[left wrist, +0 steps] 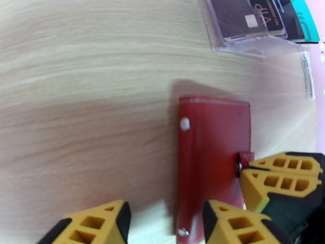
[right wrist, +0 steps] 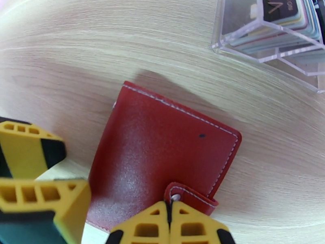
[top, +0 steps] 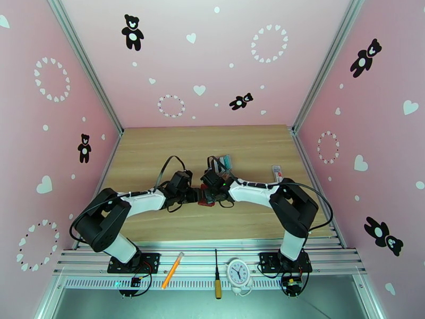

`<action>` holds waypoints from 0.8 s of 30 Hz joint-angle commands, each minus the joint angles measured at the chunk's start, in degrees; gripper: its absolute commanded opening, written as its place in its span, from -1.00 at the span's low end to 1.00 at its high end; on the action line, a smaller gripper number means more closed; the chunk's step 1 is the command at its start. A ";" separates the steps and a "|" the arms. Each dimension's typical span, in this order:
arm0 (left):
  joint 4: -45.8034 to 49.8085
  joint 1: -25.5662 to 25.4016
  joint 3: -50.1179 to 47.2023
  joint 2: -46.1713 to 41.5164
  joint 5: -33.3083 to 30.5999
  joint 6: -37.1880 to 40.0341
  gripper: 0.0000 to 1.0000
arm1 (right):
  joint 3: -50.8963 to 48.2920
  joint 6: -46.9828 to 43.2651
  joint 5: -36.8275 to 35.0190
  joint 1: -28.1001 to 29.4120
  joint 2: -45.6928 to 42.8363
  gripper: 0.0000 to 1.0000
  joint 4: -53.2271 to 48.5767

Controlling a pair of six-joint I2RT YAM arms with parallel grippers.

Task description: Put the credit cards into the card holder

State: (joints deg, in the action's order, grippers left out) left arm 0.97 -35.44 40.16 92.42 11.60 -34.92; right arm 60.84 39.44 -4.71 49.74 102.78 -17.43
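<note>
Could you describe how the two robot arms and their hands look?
The left arm and right arm have white shells, bulky black joints and loose black cables. The left hand and right hand carry yellow wedge-shaped fingers with ribbed cut-outs and black edges.

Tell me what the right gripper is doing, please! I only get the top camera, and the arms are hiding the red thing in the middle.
Observer: The right gripper is shut on the snap tab of the red wallet, which lies flat on the table.
Operator: What about the other one?
Observer: The left gripper is open, its jaws straddling one long edge of the wallet.
Operator: Can you see the cards up close?
Observer: Yes. They stand in the clear stand, and the front one is a dark brown card marked VIP.
</note>
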 commanded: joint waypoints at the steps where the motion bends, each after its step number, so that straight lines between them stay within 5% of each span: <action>1: 3.44 -0.37 0.88 2.62 -0.25 0.81 0.00 | -1.51 -0.23 3.09 -0.73 -2.81 -1.00 0.48; 24: 14.01 -4.55 7.54 12.91 -3.94 1.60 -0.19 | -9.06 2.33 13.30 -7.90 -7.68 -1.00 13.61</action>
State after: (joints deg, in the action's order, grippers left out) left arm 8.51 -38.11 49.01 99.02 7.35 -34.09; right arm 52.93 40.84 6.72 42.04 98.17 -7.27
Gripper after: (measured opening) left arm 0.408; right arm 0.031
